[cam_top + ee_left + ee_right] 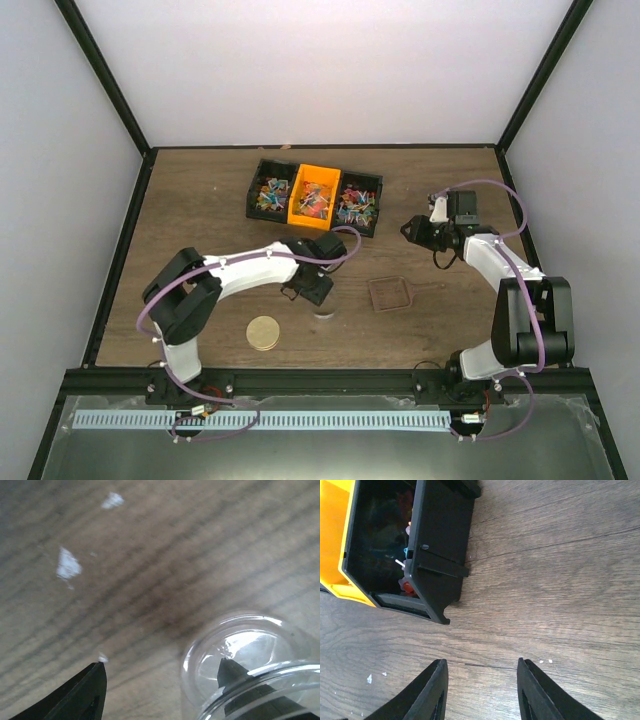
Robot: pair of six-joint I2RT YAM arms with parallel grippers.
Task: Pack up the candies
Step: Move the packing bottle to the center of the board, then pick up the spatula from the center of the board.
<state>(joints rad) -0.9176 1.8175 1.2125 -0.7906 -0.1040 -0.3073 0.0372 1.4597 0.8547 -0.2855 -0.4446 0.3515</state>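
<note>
Left gripper [161, 665] spread wide, one finger seen through a clear jar [260, 640] standing on the table [150, 555] | right gripper [481, 669] released, we see it near the black bin [442, 540] | candies [315, 203] lie in the row of bins [374, 184].

My tabletop [200, 200] looks like matt, grained brown wood. The orange bin [334, 525] is smooth plastic; the black bin [442, 545] just right of it looks duller. My right tool [481, 661] is matt black; the clear jar [240, 645] shines glossy.

Probably a lab: white panels [330, 60] and black framing [104, 75] enclose the table [200, 200].
</note>
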